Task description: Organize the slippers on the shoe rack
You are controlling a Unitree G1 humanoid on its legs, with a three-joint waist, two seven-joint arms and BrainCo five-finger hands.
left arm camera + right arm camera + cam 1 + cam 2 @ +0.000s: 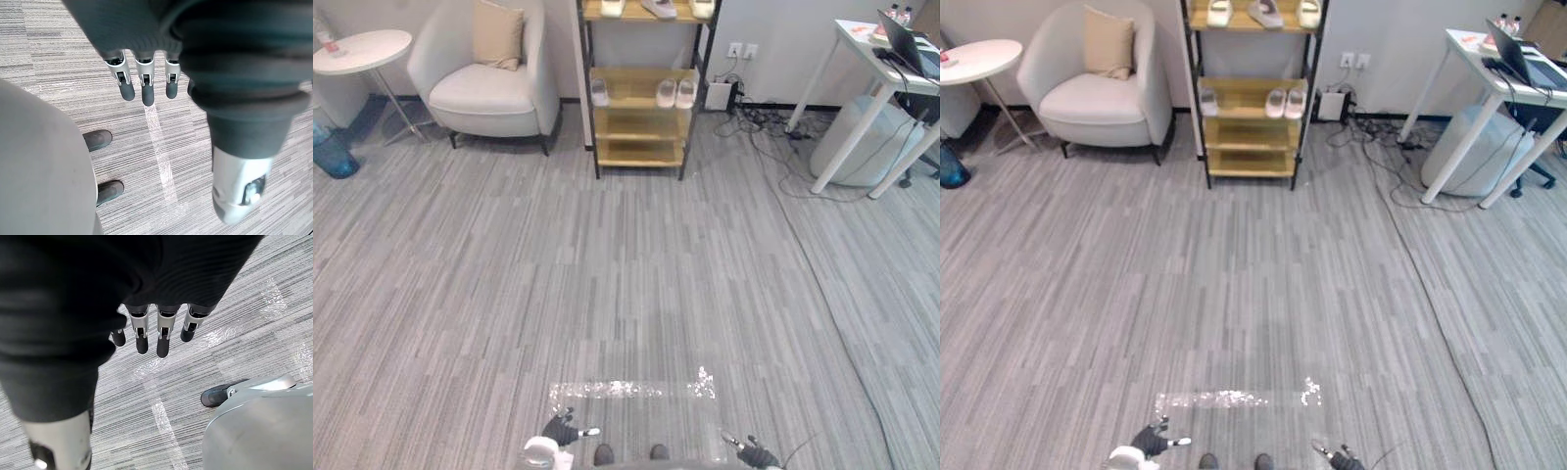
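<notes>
A wooden shoe rack (641, 147) with a black frame stands against the far wall. Its top shelf holds three pale slippers (658, 8). On the middle shelf a single slipper (599, 92) sits at the left and a white pair (675, 93) at the right. The lower shelves are bare. My left hand (562, 430) hangs low at the bottom edge, far from the rack, fingers (143, 83) straight and holding nothing. My right hand (756, 454) hangs likewise at the bottom right, its fingers (164, 333) straight and empty.
A cream armchair (489, 83) with a tan cushion stands left of the rack, a round white side table (362, 51) further left. At the right are a white desk (891, 73) with a laptop, a grey beanbag (862, 142) and floor cables (764, 122). A shiny tape strip (631, 389) marks the carpet.
</notes>
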